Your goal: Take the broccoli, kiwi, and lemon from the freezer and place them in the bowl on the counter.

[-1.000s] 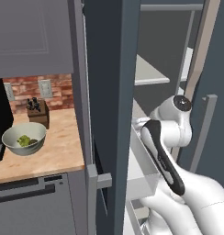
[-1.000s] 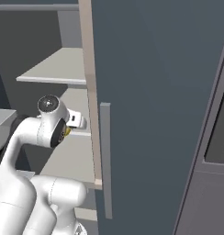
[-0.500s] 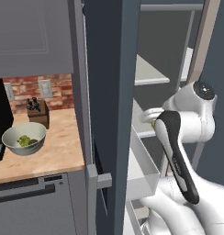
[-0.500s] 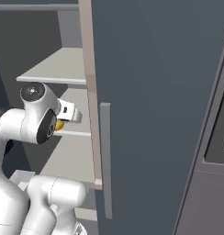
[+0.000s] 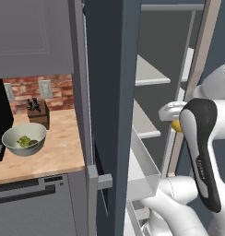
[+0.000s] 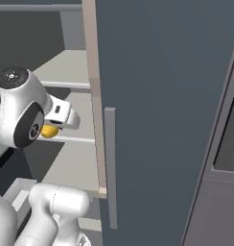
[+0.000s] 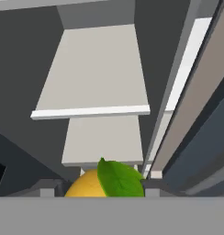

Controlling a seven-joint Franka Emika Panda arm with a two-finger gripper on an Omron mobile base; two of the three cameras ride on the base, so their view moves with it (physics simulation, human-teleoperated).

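The gripper [image 7: 102, 193] pinched the lemon [image 7: 88, 185], leaf uppermost, just outside the open freezer [image 5: 146, 78], evidently to carry it out. Farther left, the bowl [image 5: 13, 137] on the counter [image 5: 59, 152] held the broccoli [image 5: 24, 140] and kiwi [image 5: 33, 142].

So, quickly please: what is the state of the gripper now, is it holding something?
Gripper: closed on the lemon, a yellow fruit with a green leaf, held in front of the freezer shelves.
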